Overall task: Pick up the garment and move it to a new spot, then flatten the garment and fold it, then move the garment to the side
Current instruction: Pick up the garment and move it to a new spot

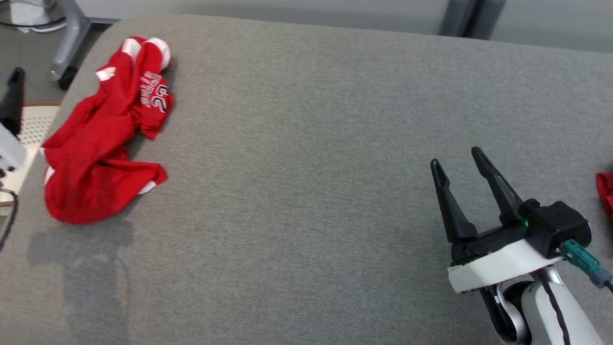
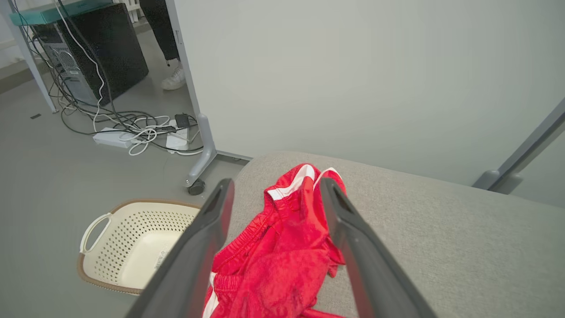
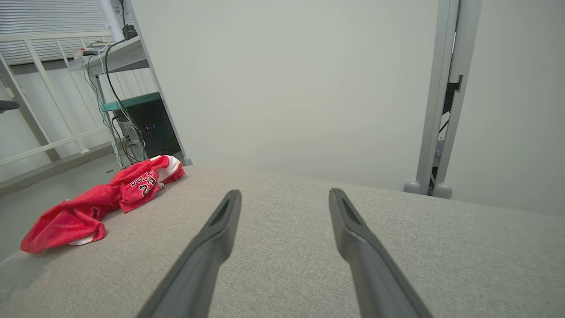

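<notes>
Where the crumpled red sports jersey lies: heaped at the far left corner of the grey fabric-covered table, close to its left edge; white trim and printed lettering show; no part of it is lifted.
Long axis of the jersey: near-to-far along the table's left edge, with the white-trimmed end farthest from the robot and the bulkier red fold nearest.
State of left gripper: fingers spread wide and empty. In its own wrist view the jersey sits straight ahead between the two fingers and below the tips. Whether they touch the cloth cannot be told.
State of right gripper: fingers spread wide and empty, over bare table at the near right, well apart from the jersey, which lies far off to its left.
Nearer arm: the left, by judgement, and roughly lined up along the long axis.
Beside the table: cream perforated plastic basket with brown rim, on the floor just off the jersey's corner.
Right margin: scrap of red cloth, too cut off to identify.
Step in hand: judged to be the first pick-up, not yet made.
Coming move: probably the left fingers lowering onto the heap and closing across its axis. Cloth this near the edge could slip toward the basket.
</notes>
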Tool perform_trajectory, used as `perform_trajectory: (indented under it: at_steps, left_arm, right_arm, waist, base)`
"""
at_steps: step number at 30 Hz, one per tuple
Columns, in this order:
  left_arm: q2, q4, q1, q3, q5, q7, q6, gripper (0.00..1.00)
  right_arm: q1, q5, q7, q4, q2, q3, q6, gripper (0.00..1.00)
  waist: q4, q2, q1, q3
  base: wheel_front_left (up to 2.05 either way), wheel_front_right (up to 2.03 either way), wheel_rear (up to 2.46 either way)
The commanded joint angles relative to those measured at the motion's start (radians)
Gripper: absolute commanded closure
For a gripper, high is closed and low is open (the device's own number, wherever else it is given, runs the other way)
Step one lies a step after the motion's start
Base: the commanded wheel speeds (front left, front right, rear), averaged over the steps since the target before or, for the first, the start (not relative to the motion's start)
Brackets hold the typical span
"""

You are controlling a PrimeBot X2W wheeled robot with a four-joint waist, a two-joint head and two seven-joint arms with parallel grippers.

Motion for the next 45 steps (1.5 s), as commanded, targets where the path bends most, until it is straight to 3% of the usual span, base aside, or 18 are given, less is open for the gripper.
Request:
perform_trajectory:
  at_steps: [1, 10, 20, 21, 22, 23, 35, 45]
  left_arm:
    - [0.028, 0.043, -0.043, 0.014, -0.007, 0.016, -0.011, 0.0]
    - [0.12, 0.369, -0.181, 0.008, -0.026, 0.129, -0.071, 0.0]
    - [0.105, 0.565, -0.162, -0.049, -0.06, 0.282, -0.125, 0.0]
    - [0.104, 0.568, -0.164, -0.053, -0.06, 0.276, -0.128, 0.17]
    - [0.105, 0.566, -0.168, -0.055, -0.059, 0.265, -0.129, 0.68]
    - [0.106, 0.566, -0.173, -0.059, -0.056, 0.256, -0.13, 1.0]
    - [0.094, 0.499, -0.198, -0.153, -0.013, 0.144, -0.139, 1.0]
    - [0.1, 0.251, -0.163, -0.269, -0.062, 0.157, -0.137, 1.0]
  right_arm:
    - [-0.025, -0.008, -0.004, -0.008, 0.001, 0.006, 0.0, 0.0]
    - [-0.076, -0.022, -0.028, -0.011, 0.02, 0.022, 0.0, 0.0]
    - [-0.08, -0.025, -0.056, 0.013, 0.033, 0.016, 0.0, 0.0]
    - [-0.079, -0.025, -0.056, 0.015, 0.034, 0.015, 0.0, 0.0]
    - [-0.079, -0.026, -0.054, 0.017, 0.034, 0.014, 0.0, 0.0]
    - [-0.079, -0.026, -0.053, 0.018, 0.034, 0.014, 0.0, 0.0]
    - [-0.045, 0.002, -0.065, 0.05, 0.027, 0.015, 0.0, 0.0]
    - [0.041, 0.056, -0.081, 0.08, 0.012, -0.005, 0.0, 0.0]
  waist:
    - [-0.09, 0.0, 0.0, 0.087]
    - [-0.215, 0.0, 0.0, 0.212]
    - [-0.247, 0.0, 0.0, 0.21]
    - [-0.246, 0.0, 0.0, 0.205]
    - [-0.243, 0.0, 0.0, 0.2]
    - [-0.241, 0.0, 0.0, 0.194]
    - [-0.232, 0.0, 0.0, 0.046]
    - [-0.288, 0.0, 0.0, -0.156]
  base:
    - [0.0, 0.0, 0.0]
    - [0.0, 0.0, 0.0]
    - [0.0, 0.0, 0.0]
    - [0.0, 0.0, 0.0]
    - [0.0, 0.0, 0.0]
    - [0.0, 0.0, 0.0]
    - [0.0, 0.0, 0.0]
    - [0.0, 0.0, 0.0]
